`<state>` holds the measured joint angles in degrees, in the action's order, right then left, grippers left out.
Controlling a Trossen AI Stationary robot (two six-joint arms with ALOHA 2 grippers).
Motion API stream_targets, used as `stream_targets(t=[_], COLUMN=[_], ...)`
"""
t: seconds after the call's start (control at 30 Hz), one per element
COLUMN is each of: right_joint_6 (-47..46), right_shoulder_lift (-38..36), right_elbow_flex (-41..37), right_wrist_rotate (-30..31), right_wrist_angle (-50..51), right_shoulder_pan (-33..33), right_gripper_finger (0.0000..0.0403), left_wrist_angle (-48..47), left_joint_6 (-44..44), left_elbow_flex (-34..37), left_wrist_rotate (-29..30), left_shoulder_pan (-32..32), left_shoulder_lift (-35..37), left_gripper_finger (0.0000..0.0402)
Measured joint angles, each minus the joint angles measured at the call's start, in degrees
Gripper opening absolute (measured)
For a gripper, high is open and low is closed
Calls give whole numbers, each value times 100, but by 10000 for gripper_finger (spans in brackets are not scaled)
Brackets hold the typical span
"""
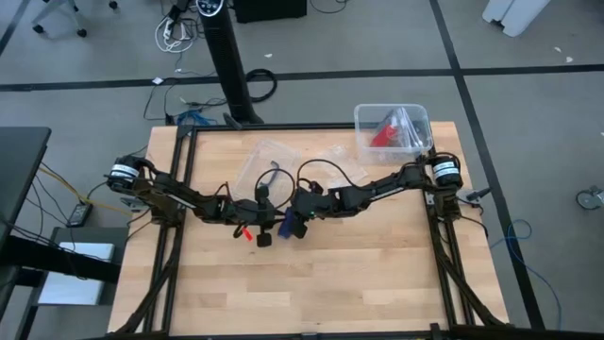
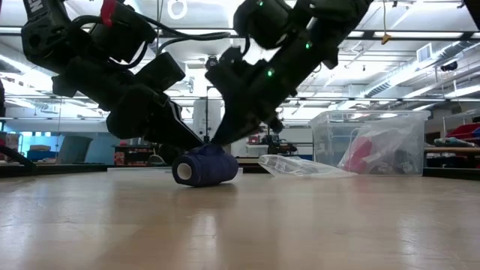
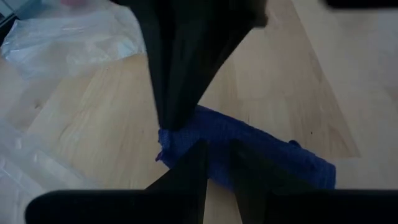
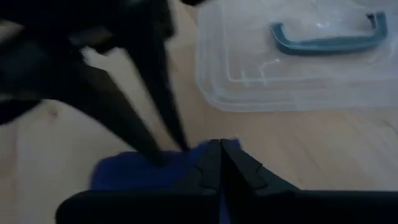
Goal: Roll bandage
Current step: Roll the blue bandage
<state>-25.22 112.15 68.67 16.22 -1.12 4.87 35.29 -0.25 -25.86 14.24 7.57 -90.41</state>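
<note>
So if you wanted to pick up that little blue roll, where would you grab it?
Probably across its round body, from above. The bandage lies on its side on the table, hollow core facing sideways, so fingers could close on its curved sides. Both grippers already crowd over it.

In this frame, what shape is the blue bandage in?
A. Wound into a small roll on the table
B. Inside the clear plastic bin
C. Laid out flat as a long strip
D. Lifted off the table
A. In the low view the bandage lies on the table as a compact roll, with both grippers down at it.
</note>
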Motion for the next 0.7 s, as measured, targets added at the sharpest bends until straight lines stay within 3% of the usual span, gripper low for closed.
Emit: stream_targets(t=[0.3, 0.7], right_joint_6=[-45, -115], right_shoulder_lift=[34, 27], right_elbow_flex=[8, -18], right_wrist_rotate=[-22, 162], right_wrist_angle=[383, 467], right_shoulder_pan=[60, 97], right_gripper_finger=[2, 1], left_wrist_angle=[34, 227], left_joint_6=[13, -159], left_elbow_flex=[1, 1], left_wrist_rotate=[0, -642], left_shoulder_pan=[6, 11], left_shoulder_lift=[4, -108], left_gripper_finger=[59, 53])
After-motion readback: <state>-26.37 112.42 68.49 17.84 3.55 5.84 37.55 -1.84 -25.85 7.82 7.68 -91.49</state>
